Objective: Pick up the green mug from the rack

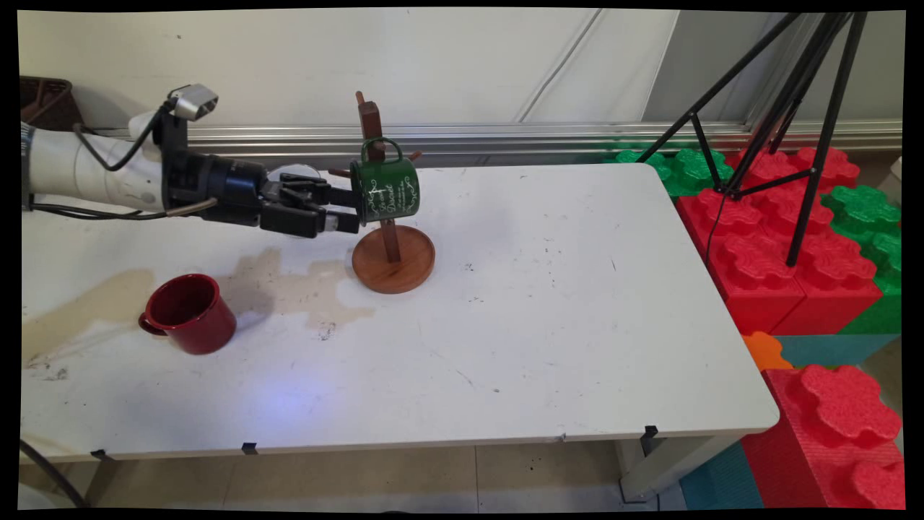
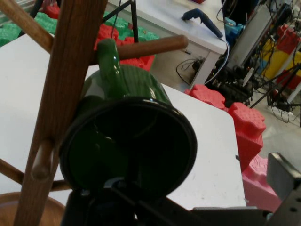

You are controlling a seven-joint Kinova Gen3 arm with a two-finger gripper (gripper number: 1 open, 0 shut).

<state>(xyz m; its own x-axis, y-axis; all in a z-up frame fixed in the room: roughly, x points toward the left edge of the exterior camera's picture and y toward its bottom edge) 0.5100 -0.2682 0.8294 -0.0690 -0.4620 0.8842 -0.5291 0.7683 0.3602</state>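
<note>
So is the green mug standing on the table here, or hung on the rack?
Hung. The green mug lies sideways, its handle looped over a peg of the wooden mug rack, clear of the table, its open mouth facing the gripper.

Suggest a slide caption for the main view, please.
Gripper at the rim of a green mug hanging on a wooden mug tree; red mug nearby.

I am working in what is looking like a robotics lab: a white table [image 1: 577,303], a camera tripod [image 1: 787,108], foam blocks [image 1: 779,238], and cluttered cables [image 2: 244,80] are surrounding me.
</note>
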